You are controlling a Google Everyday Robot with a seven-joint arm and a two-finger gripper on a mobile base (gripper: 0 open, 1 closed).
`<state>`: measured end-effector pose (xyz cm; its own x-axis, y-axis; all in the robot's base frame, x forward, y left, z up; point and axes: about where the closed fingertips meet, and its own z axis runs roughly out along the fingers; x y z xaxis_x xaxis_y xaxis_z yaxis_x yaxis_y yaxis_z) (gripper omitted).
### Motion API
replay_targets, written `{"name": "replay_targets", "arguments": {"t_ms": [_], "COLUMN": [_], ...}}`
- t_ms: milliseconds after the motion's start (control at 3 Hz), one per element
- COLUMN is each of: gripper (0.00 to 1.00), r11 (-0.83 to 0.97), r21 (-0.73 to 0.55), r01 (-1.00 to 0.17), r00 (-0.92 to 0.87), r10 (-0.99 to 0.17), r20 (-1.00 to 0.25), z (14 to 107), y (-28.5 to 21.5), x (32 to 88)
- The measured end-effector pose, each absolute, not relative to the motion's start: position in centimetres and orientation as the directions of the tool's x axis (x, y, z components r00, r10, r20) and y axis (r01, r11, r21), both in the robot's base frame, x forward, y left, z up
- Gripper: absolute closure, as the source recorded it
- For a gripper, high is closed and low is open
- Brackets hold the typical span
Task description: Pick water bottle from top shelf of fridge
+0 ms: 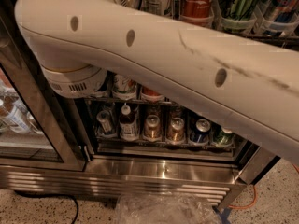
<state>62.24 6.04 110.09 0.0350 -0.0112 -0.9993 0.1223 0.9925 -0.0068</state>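
Camera view: smooth white arm (163, 55), gripper unseen

The white arm (177, 73) spans the fridge (163, 169) front, blocking its middle; the gripper is out of view. Beneath it, 6 drinks (152, 127) crowd the lowest rack (163, 147).

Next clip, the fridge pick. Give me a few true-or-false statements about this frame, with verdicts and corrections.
1. The white arm crosses in front of the fridge. True.
2. The gripper is seen closing on a bottle. False: the gripper is not in view; only the arm shows.
3. A red Coca-Cola container stands at the top of the view. True.
4. The lowest rack holds only tall bottles. False: it holds mostly short cans.
5. An orange cable lies on the floor at the view's left. False: the black cable is there; the orange cable is at the right.
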Motion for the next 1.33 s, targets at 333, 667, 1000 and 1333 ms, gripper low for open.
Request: {"name": "replay_targets", "arguments": {"t_ms": [333, 667, 1000, 1333], "gripper": [1.00, 1.00, 1.00, 1.00], "r11": [0.994, 0.996, 0.998, 0.998], "r21": [-0.009, -0.007, -0.002, -0.002], "r01": [0.106, 0.085, 0.058, 0.058], "r00": [0.036, 0.032, 0.020, 0.020], "r10": [-0.012, -0.010, -0.004, -0.004], "r20": [-0.999, -0.999, -1.000, -1.000], "z": [110.38, 110.48, 110.43, 110.44], "y": [6.29, 6.65, 7.09, 7.09], "x": [62.13, 61.84, 61.29, 61.29]}}
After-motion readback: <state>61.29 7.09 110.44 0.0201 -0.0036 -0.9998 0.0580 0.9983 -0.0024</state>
